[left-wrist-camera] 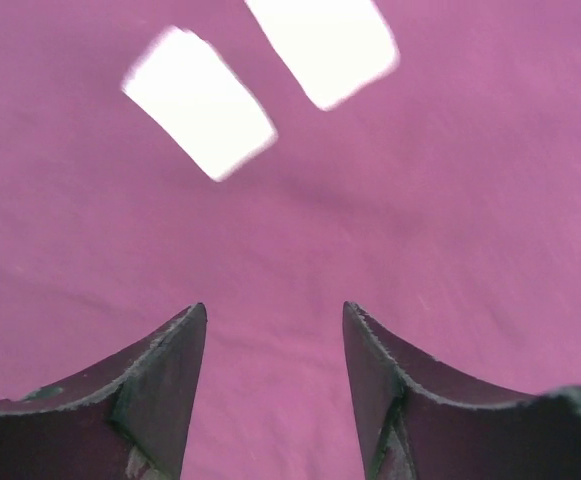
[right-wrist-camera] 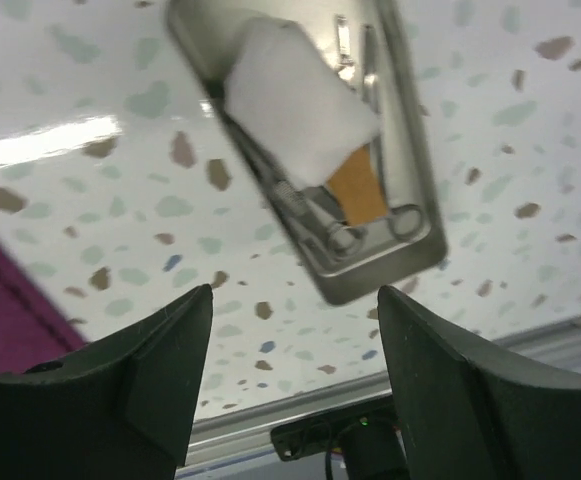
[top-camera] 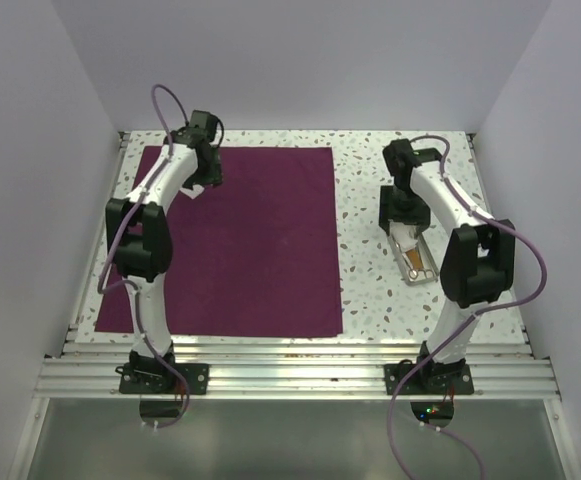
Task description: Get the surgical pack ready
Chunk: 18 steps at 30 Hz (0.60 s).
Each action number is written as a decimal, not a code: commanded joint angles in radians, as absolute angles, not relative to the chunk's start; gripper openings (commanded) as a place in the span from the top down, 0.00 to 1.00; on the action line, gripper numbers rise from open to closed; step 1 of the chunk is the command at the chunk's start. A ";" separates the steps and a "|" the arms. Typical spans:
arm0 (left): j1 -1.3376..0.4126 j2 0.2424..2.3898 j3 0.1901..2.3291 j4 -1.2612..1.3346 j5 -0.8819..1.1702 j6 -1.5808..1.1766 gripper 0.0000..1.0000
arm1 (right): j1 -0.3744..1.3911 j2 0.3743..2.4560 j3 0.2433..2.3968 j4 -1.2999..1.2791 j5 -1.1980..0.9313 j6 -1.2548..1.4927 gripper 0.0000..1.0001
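— Cloth first: where do we have the surgical pack (top-camera: pixel 250 240)?
— We have it spread flat on the left part of the table (top-camera: pixel 370 290), with its near edge close to the rail. We see no fold in it.
— And the left gripper (left-wrist-camera: pixel 275 315)?
— It hangs over the sheet's far left corner with its fingers apart and only purple cloth beneath them. Two bright white patches (left-wrist-camera: pixel 200 100) show ahead of it, and we cannot tell what they are.
— Then the right gripper (right-wrist-camera: pixel 295 295)?
— Its fingers are apart too, and empty. It hovers over bare table, and the metal tray (right-wrist-camera: pixel 370 282) lies just ahead of its tips. Inside we see a white gauze pad (right-wrist-camera: pixel 295 110) and some instruments.
— Which way does the tray run?
— Its long axis runs roughly far to near and slants across the wrist view. We judge a slight turn of the wrist would let the fingers close across the narrow width.
— And how does the tray lie from the cloth?
— It sits to the right of the sheet, apart from its right edge, and the right arm is plainly the nearer one. We think the coming move is to carry the tray leftward onto the cloth.
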<state>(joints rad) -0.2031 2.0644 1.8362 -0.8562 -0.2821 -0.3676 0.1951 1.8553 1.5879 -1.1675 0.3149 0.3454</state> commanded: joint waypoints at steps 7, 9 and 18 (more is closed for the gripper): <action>-0.107 2.324 2.117 -0.892 -0.347 -0.402 0.53 | 0.232 1.763 1.651 -1.105 0.002 0.331 0.30; -0.107 2.327 2.099 -0.853 -0.334 -0.413 0.58 | 0.233 1.763 1.617 -1.092 -0.029 0.334 0.30; -0.129 2.322 2.028 -0.724 -0.365 -0.419 0.56 | 0.238 1.781 1.555 -1.086 -0.046 0.324 0.31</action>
